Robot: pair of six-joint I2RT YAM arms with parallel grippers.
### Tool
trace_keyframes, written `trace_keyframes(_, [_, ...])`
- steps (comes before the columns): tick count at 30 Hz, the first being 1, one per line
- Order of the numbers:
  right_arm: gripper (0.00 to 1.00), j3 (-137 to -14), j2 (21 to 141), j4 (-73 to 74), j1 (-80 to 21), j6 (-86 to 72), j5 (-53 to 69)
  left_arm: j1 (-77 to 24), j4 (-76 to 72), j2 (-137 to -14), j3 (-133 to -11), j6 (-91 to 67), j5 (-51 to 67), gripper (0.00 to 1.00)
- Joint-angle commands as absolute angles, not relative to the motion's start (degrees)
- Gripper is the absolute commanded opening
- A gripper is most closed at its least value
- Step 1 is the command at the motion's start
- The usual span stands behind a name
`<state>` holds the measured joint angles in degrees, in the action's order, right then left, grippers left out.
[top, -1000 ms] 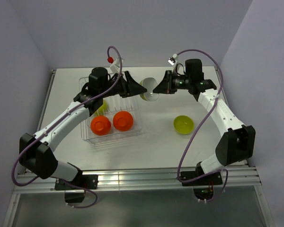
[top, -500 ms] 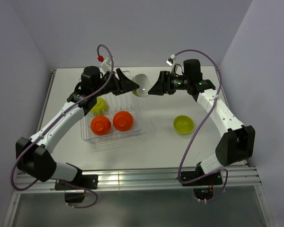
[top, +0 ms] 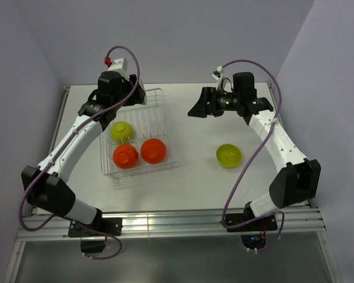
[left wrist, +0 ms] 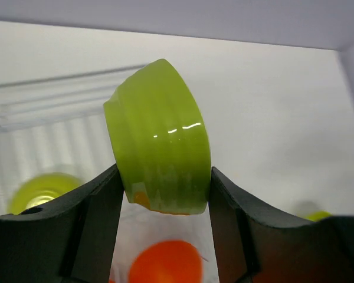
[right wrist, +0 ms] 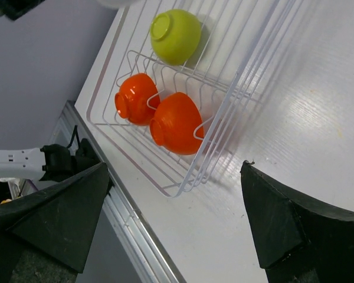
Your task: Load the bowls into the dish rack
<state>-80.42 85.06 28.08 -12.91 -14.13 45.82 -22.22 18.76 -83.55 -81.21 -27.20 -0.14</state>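
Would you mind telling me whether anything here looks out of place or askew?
One lime green bowl sits alone on the table, outside the dish rack. The left gripper holds a second bowl tilted on edge. Nothing looks spilled.

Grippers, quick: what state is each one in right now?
Left gripper: shut on a lime green bowl.
Right gripper: open, holding nothing.
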Motion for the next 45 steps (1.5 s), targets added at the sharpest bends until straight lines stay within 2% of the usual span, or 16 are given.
trace_keyframes(1, [1.0,-82.88,82.09,29.18,-12.39,-12.31,44.74,-22.59,21.09,-87.0,-86.12,-13.83,-15.19,0.0])
trace_keyframes(9, [1.0,-82.62,82.71,29.44,-12.39,-12.22,45.17,-23.56,18.63,-97.02,-88.5,2.69,-26.01,0.0])
trace_keyframes(26, [1.0,-82.53,83.5,30.94,-12.13,-10.72,45.09,-27.16,18.81,-112.67,-93.87,11.42,-41.13,0.0])
trace_keyframes(45, [1.0,-81.47,83.5,31.29,-11.95,-10.28,45.17,-27.07,20.39,-119.79,-96.76,13.97,-42.1,0.0])
